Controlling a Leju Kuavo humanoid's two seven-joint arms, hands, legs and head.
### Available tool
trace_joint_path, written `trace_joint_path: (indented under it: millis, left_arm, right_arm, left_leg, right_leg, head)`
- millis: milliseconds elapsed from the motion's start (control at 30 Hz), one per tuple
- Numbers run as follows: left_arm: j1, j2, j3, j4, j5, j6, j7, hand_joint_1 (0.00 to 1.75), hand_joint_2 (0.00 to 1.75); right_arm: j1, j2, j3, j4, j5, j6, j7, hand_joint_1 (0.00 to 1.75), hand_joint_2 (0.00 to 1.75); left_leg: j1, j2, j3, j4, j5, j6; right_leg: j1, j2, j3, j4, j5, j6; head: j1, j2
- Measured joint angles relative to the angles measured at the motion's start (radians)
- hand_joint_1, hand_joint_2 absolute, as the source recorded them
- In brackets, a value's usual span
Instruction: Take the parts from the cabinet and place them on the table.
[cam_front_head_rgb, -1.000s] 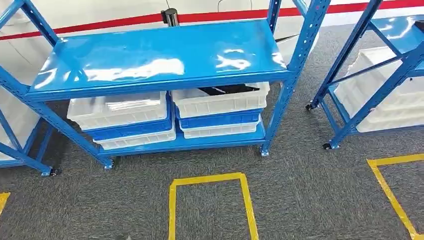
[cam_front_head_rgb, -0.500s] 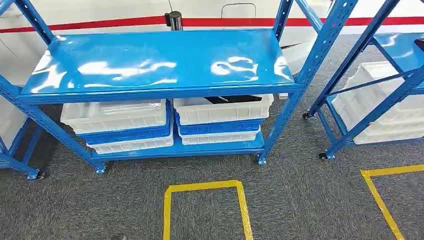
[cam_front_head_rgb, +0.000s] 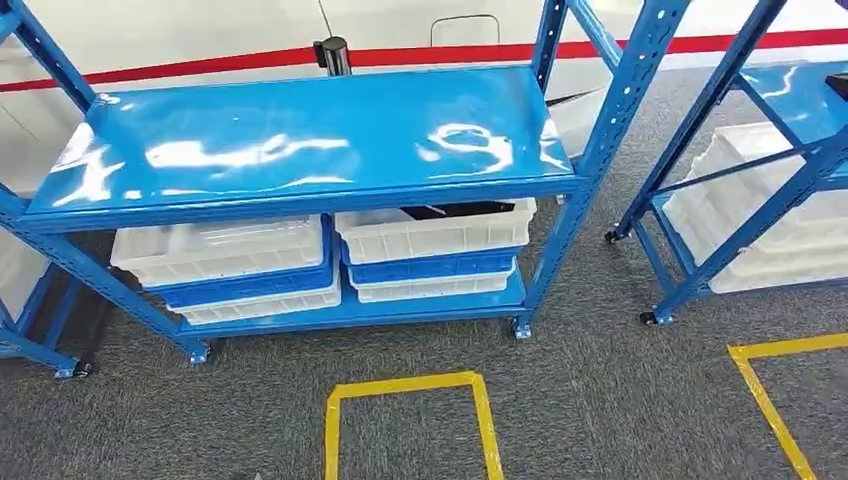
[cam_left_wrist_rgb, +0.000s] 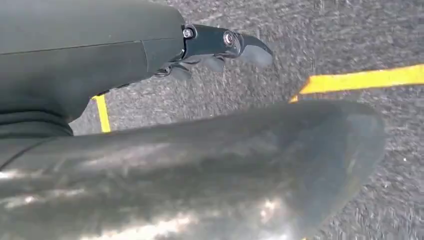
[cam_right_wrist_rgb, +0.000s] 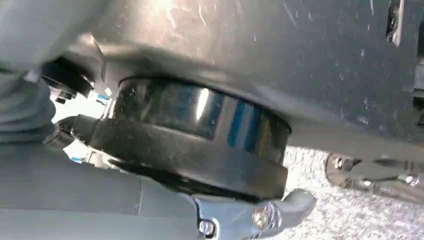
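- Ahead, you face the blue cabinet (cam_front_head_rgb: 310, 135); its lower shelf carries stacked white trays (cam_front_head_rgb: 435, 230), with dark parts (cam_front_head_rgb: 455, 211) in the top tray at the right end.
- Your left hand (cam_left_wrist_rgb: 215, 47) hangs over carpet (cam_front_head_rgb: 600, 400), fingers extended, holding nothing.
- Your right hand (cam_right_wrist_rgb: 260, 215): you cannot tell its state.
- Yellow floor tape (cam_front_head_rgb: 405, 385) lies before the cabinet's front edge.

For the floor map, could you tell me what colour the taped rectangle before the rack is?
Yellow tape, best in the head view.

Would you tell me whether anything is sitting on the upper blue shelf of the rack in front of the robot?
No, the upper blue shelf shows a bare glossy surface, while the white bins sit on the level below.
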Motion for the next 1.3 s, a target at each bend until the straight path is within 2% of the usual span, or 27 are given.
trace_joint_path:
  millis: [33,67,100,167,200,233,367,433,500,533,567,600,667,700,733,767,833,900,933,1000,1033,1067,1100,1133,1200,1233,1300]
  left_arm:
    - [0.001,0.000,0.000,0.000,0.000,0.000,0.000,0.00,0.00]
    - [0.001,0.000,0.000,0.000,0.000,0.000,0.001,0.00,0.00]
    - [0.001,0.000,0.000,0.000,0.000,0.001,0.001,0.00,0.00]
    - [0.001,0.001,0.000,0.000,0.000,0.001,0.001,0.00,0.00]
    - [0.001,0.001,0.000,0.000,0.000,0.001,0.001,0.00,0.00]
    - [0.001,0.000,0.001,0.000,0.000,0.001,0.003,0.00,0.00]
    - [0.000,0.000,0.001,0.000,-0.001,0.001,0.004,0.00,0.00]
    - [-0.001,0.000,0.001,0.000,-0.001,0.001,0.003,0.00,0.00]
    - [-0.002,0.000,0.001,0.000,-0.001,0.001,0.003,0.00,0.00]
    - [-0.002,0.000,0.001,0.000,-0.001,0.001,0.003,0.00,0.00]
    - [-0.002,0.000,0.001,0.000,-0.001,0.001,0.003,0.00,0.00]
    - [-0.002,0.000,0.002,0.000,-0.001,0.001,0.003,0.00,0.00]
    - [-0.002,-0.001,0.002,0.000,-0.001,0.001,0.003,0.00,0.00]
    - [-0.001,-0.001,0.002,0.000,-0.002,0.001,0.003,0.00,0.00]
    - [-0.002,-0.002,0.002,0.000,-0.002,0.000,0.003,0.00,0.00]
    - [-0.002,-0.002,0.002,0.000,-0.002,0.000,0.003,0.00,0.00]
    - [-0.001,-0.002,0.002,0.000,-0.002,0.000,0.003,0.00,0.00]
    - [-0.002,0.000,0.002,-0.001,-0.002,0.000,0.003,0.00,0.00]
    - [-0.002,0.000,0.002,-0.001,-0.003,0.000,0.003,0.00,0.00]
    - [-0.002,0.000,0.002,-0.001,-0.003,0.000,0.003,0.00,0.00]
    - [-0.001,0.000,0.002,-0.001,-0.003,0.000,0.003,0.00,0.00]
    - [0.000,0.000,0.002,-0.001,-0.003,0.000,0.003,0.00,0.00]
    - [0.001,0.000,0.002,-0.001,-0.003,0.000,0.004,0.00,0.00]
    - [0.001,0.000,0.002,-0.001,-0.003,0.000,0.004,0.00,0.00]
    - [0.001,0.001,0.003,-0.001,-0.003,0.000,0.004,0.00,0.00]
    - [0.000,0.001,0.003,0.000,-0.003,0.000,0.004,0.00,0.00]
    - [-0.002,0.000,0.004,0.000,-0.003,0.000,0.004,0.00,0.00]
  right_arm:
    - [0.001,0.000,0.000,0.000,0.000,0.000,0.000,0.00,0.00]
    - [0.002,0.000,0.000,0.000,-0.001,0.000,0.000,0.00,0.00]
    - [0.002,0.000,0.000,0.000,-0.001,0.000,0.000,0.00,0.00]
    - [0.002,0.002,0.000,0.000,-0.001,0.000,0.000,0.00,0.00]
    - [0.004,0.002,0.000,0.000,-0.001,0.000,0.000,0.00,0.00]
    - [0.002,0.002,0.000,0.000,-0.001,0.000,0.000,0.00,0.00]
    - [0.002,0.000,0.000,0.000,-0.002,-0.001,0.000,0.00,0.00]
    - [0.002,0.000,0.000,0.000,-0.002,-0.001,0.000,0.00,0.00]
    - [-0.002,-0.003,0.000,0.000,-0.002,-0.001,-0.001,0.00,0.00]
    - [-0.005,-0.004,0.000,0.000,-0.002,-0.001,-0.003,0.00,0.00]
    - [-0.007,-0.005,0.000,0.000,-0.002,-0.001,-0.003,0.00,0.00]
    - [-0.008,-0.005,0.000,0.000,-0.002,-0.001,-0.003,0.00,0.00]
    - [-0.007,-0.005,0.000,0.000,-0.002,-0.001,-0.002,0.00,0.00]
    - [-0.007,-0.005,0.000,0.000,-0.002,-0.001,-0.002,0.00,0.00]
    - [-0.006,-0.005,0.000,0.000,-0.002,-0.001,-0.001,0.00,0.00]
    - [-0.005,-0.005,0.000,0.000,-0.002,-0.001,-0.001,0.00,0.00]
    - [-0.002,-0.004,0.000,0.000,-0.002,-0.001,-0.001,0.00,0.00]
    - [-0.001,0.000,0.000,0.000,-0.002,-0.001,-0.001,0.00,0.00]
    - [0.000,-0.001,0.000,0.000,-0.002,-0.001,-0.001,0.00,0.00]
    - [0.000,0.001,0.000,0.000,-0.002,-0.001,-0.001,0.00,0.00]
    - [0.000,0.001,0.000,0.000,-0.002,-0.001,-0.001,0.00,0.00]
    - [0.001,0.001,0.000,0.000,-0.002,-0.001,-0.001,0.00,0.00]
    - [0.002,0.001,0.000,0.000,-0.002,-0.001,-0.001,0.00,0.00]
    - [0.002,0.002,0.000,0.000,-0.002,-0.001,-0.001,0.00,0.00]
    - [0.003,0.003,0.000,0.000,-0.002,-0.001,-0.001,0.00,0.00]
    - [0.003,0.002,0.000,0.000,-0.002,-0.001,-0.001,0.00,0.00]
    - [0.003,0.002,0.000,0.000,-0.002,-0.001,-0.001,0.00,0.00]
  left_leg:
    - [0.002,0.000,-0.034,0.051,-0.007,-0.001]
    - [0.004,0.000,-0.047,0.053,0.015,-0.002]
    - [0.005,0.000,-0.037,0.014,0.055,-0.001]
    - [0.007,0.000,0.036,-0.165,0.170,0.003]
    - [0.008,-0.002,0.064,-0.222,0.186,0.003]
    - [0.002,-0.002,0.074,-0.241,0.171,0.002]
    - [0.004,-0.005,0.079,-0.252,0.169,0.022]
    - [0.005,-0.003,0.088,-0.257,0.167,0.034]
    - [0.002,-0.001,0.089,-0.257,0.162,0.041]
    - [0.000,-0.001,0.090,-0.257,0.159,0.044]
    - [-0.002,-0.001,0.093,-0.257,0.157,0.046]
    - [-0.003,-0.002,0.098,-0.257,0.154,0.046]
    - [-0.005,-0.007,0.111,-0.257,0.147,0.045]
    - [-0.005,-0.007,0.114,-0.258,0.144,0.043]
    - [-0.015,-0.009,0.115,-0.255,0.138,0.035]
    - [-0.013,-0.009,0.113,-0.257,0.135,0.030]
    - [-0.008,-0.006,0.114,-0.261,0.137,0.022]
    - [-0.007,-0.004,0.111,-0.249,0.125,0.011]
    - [-0.007,-0.004,0.095,-0.202,0.098,0.005]
    - [0.000,-0.003,0.013,-0.041,0.027,-0.007]
    - [0.003,-0.002,-0.028,0.029,0.007,-0.013]
    - [0.005,-0.001,-0.054,0.062,0.010,-0.016]
    - [0.008,0.000,-0.054,0.041,0.040,-0.019]
    - [0.011,0.000,-0.031,-0.019,0.088,-0.020]
    - [0.016,0.001,0.052,-0.202,0.193,-0.021]
    - [0.013,-0.001,0.072,-0.235,0.177,-0.018]
    - [0.007,-0.002,0.084,-0.254,0.162,0.002]
  right_leg:
    - [0.001,0.000,0.005,0.000,-0.003,-0.004]
    - [0.001,0.003,0.012,0.000,-0.009,-0.004]
    - [0.000,0.006,0.020,0.000,-0.013,-0.003]
    - [-0.002,0.012,0.045,0.000,-0.028,0.006]
    - [-0.001,0.011,0.040,-0.001,-0.036,0.012]
    - [0.012,0.013,0.039,0.003,-0.042,0.020]
    - [0.006,0.011,0.047,-0.005,-0.045,0.037]
    - [0.006,0.005,0.002,0.080,-0.079,0.038]
    - [0.005,0.005,-0.101,0.252,-0.135,0.034]
    - [0.005,0.005,-0.145,0.317,-0.148,0.036]
    - [0.005,0.004,-0.165,0.332,-0.137,0.041]
    - [0.006,0.004,-0.157,0.295,-0.105,0.049]
    - [0.006,0.003,-0.090,0.127,-0.017,0.061]
    - [0.010,-0.002,-0.050,0.032,0.021,0.055]
    - [0.015,-0.004,-0.046,0.014,0.019,0.040]
    - [0.016,-0.003,-0.039,0.012,0.021,0.030]
    - [0.022,-0.002,-0.042,0.012,0.022,0.017]
    - [0.006,0.000,-0.024,-0.007,0.028,0.006]
    - [0.004,-0.002,-0.015,-0.010,0.023,-0.002]
    - [0.004,-0.002,-0.006,-0.010,0.017,-0.010]
    - [0.004,-0.002,-0.003,-0.009,0.014,-0.013]
    - [0.004,-0.001,0.002,-0.009,0.010,-0.013]
    - [0.003,0.001,0.008,-0.009,0.006,-0.010]
    - [0.001,0.004,0.017,-0.009,0.000,-0.007]
    - [-0.001,0.007,0.036,-0.009,-0.017,0.004]
    - [0.005,0.006,0.033,-0.009,-0.025,0.012]
    - [0.010,0.006,0.033,-0.016,-0.031,0.024]
  head:
    - [-0.002,0.000]
    - [0.000,0.000]
    - [-0.002,0.000]
    - [-0.003,0.000]
    - [-0.005,0.000]
    - [-0.008,0.000]
    - [-0.007,0.000]
    - [0.004,0.000]
    - [0.006,0.000]
    - [0.006,0.000]
    - [0.005,0.000]
    - [0.006,0.000]
    - [0.008,0.000]
    - [0.009,0.000]
    - [0.005,0.000]
    - [0.008,0.000]
    - [0.007,0.000]
    - [0.007,0.000]
    - [-0.001,0.000]
    - [-0.005,0.000]
    - [-0.004,0.000]
    - [-0.005,0.000]
    - [-0.005,0.000]
    - [-0.005,0.000]
    - [-0.005,0.000]
    - [-0.006,0.000]
    - [-0.008,0.000]
